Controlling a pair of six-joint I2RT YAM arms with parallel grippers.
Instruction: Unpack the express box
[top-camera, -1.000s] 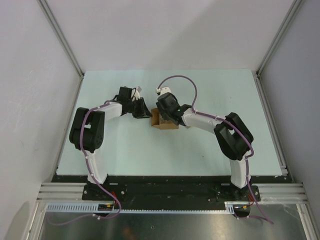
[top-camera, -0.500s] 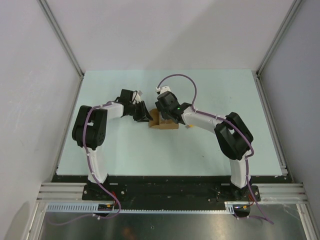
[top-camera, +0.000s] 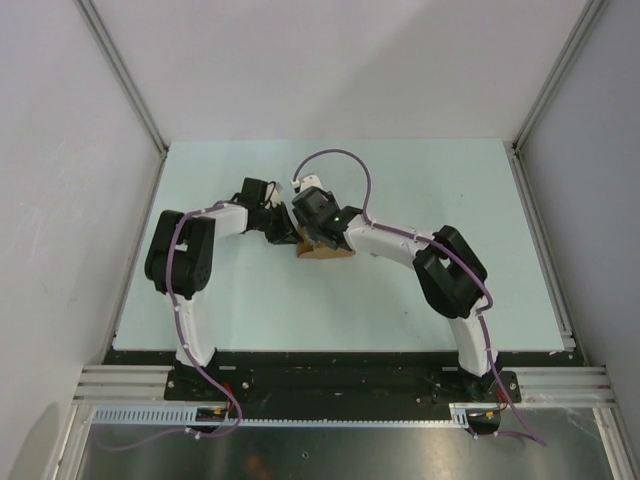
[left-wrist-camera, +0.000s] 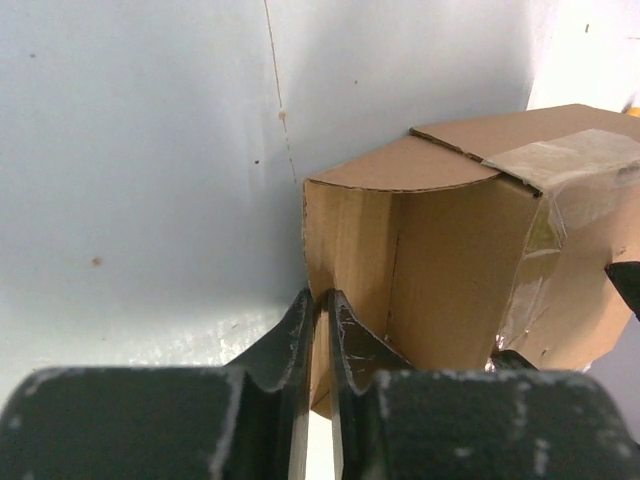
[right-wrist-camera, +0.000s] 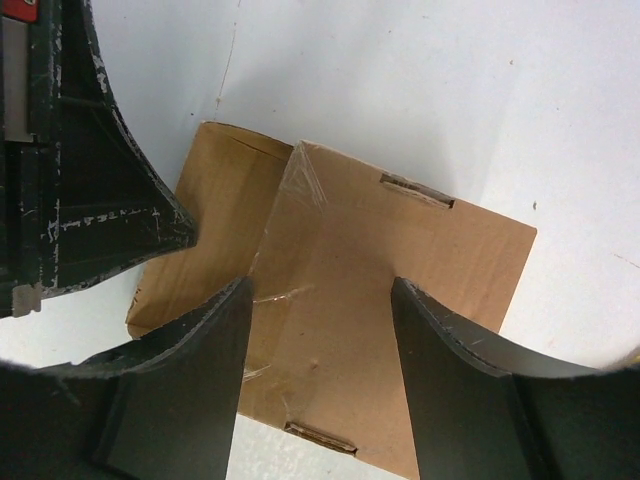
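Note:
The express box (top-camera: 328, 250), a small brown carton with clear tape (left-wrist-camera: 570, 160) on its top, stands mid-table. In the left wrist view my left gripper (left-wrist-camera: 321, 297) is shut on the thin edge of the box's left side flap (left-wrist-camera: 345, 240); cardboard shows between the two fingers. My right gripper (right-wrist-camera: 320, 300) hangs open right above the box's top panel (right-wrist-camera: 400, 250), one finger over each side, and holds nothing. From above, the right gripper (top-camera: 312, 222) hides most of the box, and the left gripper (top-camera: 284, 230) meets it from the left.
The pale table (top-camera: 420, 300) has grey walls on three sides and metal rails (top-camera: 540, 110) along its edges. Both arms meet over the middle. The left gripper's body (right-wrist-camera: 90, 180) fills the upper left of the right wrist view.
My right arm has swung left over the box and its jaws have widened. My left gripper has moved in slightly and closed on the flap's edge.

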